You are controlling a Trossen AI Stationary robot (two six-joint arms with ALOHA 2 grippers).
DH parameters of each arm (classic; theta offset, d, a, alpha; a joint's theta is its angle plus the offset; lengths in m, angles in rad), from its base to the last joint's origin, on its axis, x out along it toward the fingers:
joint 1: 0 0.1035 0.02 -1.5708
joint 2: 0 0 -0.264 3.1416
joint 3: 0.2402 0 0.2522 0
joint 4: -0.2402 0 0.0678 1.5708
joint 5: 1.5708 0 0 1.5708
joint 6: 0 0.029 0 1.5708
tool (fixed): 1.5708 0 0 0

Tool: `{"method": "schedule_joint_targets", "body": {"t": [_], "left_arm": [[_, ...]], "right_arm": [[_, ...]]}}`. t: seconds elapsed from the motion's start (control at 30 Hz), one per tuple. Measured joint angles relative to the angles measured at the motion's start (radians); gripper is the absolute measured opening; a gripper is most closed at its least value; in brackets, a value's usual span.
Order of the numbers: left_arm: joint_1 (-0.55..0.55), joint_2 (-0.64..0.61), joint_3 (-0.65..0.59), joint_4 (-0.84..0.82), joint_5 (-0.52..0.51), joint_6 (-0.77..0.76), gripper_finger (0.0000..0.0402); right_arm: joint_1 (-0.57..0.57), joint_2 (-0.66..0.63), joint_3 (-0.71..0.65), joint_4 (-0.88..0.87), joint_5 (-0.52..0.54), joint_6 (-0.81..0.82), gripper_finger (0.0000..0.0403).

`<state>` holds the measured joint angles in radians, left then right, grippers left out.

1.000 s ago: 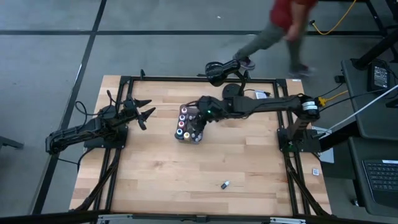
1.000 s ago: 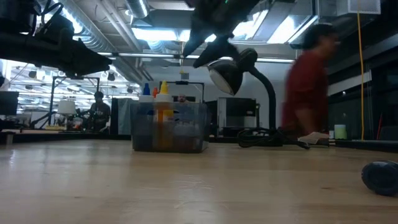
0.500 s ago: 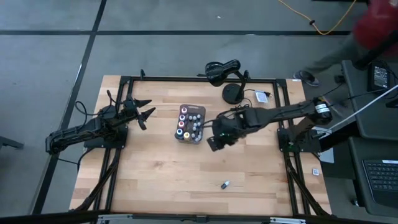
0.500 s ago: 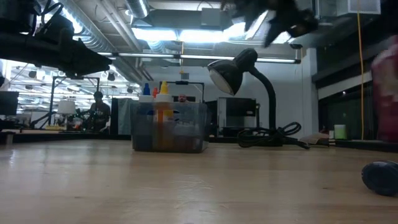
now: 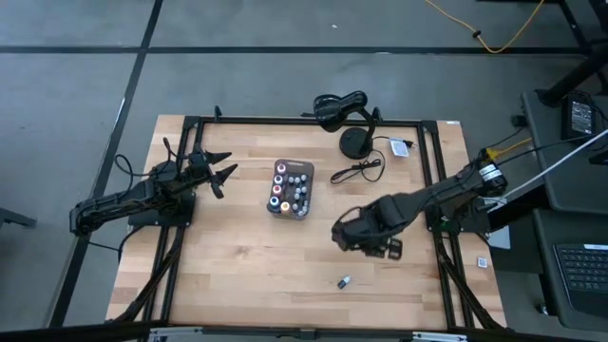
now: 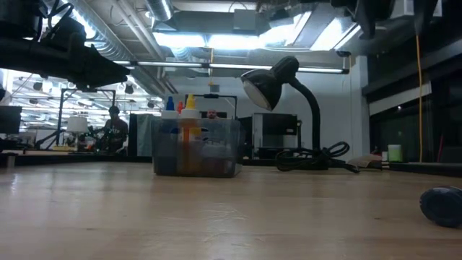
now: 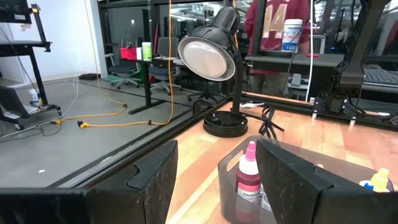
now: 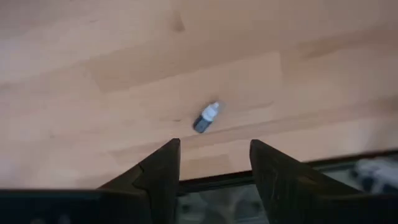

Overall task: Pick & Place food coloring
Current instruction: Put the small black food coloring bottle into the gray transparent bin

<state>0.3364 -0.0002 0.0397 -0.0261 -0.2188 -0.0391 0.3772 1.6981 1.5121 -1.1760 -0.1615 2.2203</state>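
Note:
Several food coloring bottles (image 5: 288, 186) stand upright in a gray tray (image 5: 306, 167) at mid table; their caps rise above its wall (image 6: 196, 148) in the low view. One more small bottle (image 5: 343, 282) with a white cap lies on its side near the table's front edge, also in the right wrist view (image 8: 206, 117). My right gripper (image 5: 344, 235) hangs open above the wood between tray and lying bottle, pointing steeply down, its fingers (image 8: 163, 167) empty. My left gripper (image 5: 226, 167) waits open and level left of the tray, a red-capped bottle (image 7: 249, 177) ahead of it.
A black desk lamp (image 5: 340, 106) with a round base (image 5: 356, 142) and cable (image 5: 357, 170) stands at the far edge behind the tray. Black frame rails (image 5: 437, 199) run along the table's sides. Bare wood lies around the lying bottle.
My right gripper has swung from above the tray toward the table's near right, rolling about its own axis and tipping down until it points at the wood. Its fingers stay equally wide. A person behind the table has walked off to the right, out of the high and low views.

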Motion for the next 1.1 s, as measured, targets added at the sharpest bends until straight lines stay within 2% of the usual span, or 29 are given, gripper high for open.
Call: {"method": "schedule_joint_targets", "body": {"t": [0.07, 0.17, 0.3, 0.5, 0.63, 0.87, 1.1], "left_arm": [[0.0, 0.0, 0.0, 0.0, 0.0, 0.0, 0.0212], [0.0, 0.0, 0.0, 0.0, 0.0, 0.0, 0.0212], [0.0, 0.0, 0.0, 0.0, 0.0, 0.0, 0.0212], [0.0, 0.0, 0.0, 0.0, 0.0, 0.0, 0.0212], [0.0, 0.0, 0.0, 0.0, 0.0, 0.0, 0.0212], [0.0, 0.0, 0.0, 0.0, 0.0, 0.0, 0.0212], [0.0, 0.0, 0.0, 0.0, 0.0, 0.0, 0.0212]], "right_arm": [[0.012, 0.023, 0.0, 0.025, 0.005, 0.096, 0.0194], [0.015, 0.056, -0.019, 0.082, -0.019, 0.157, 0.0194], [0.014, 0.076, -0.102, 0.246, -0.08, 0.189, 0.0194], [-0.01, 0.083, -0.224, 0.478, -0.041, 0.201, 0.0194], [-0.015, 0.083, -0.277, 0.505, -0.055, 0.193, 0.0194], [0.004, 0.083, -0.379, 0.52, -0.223, 0.297, 0.0194], [0.027, 0.082, -0.458, 0.687, -0.217, 0.325, 0.0194]]}}
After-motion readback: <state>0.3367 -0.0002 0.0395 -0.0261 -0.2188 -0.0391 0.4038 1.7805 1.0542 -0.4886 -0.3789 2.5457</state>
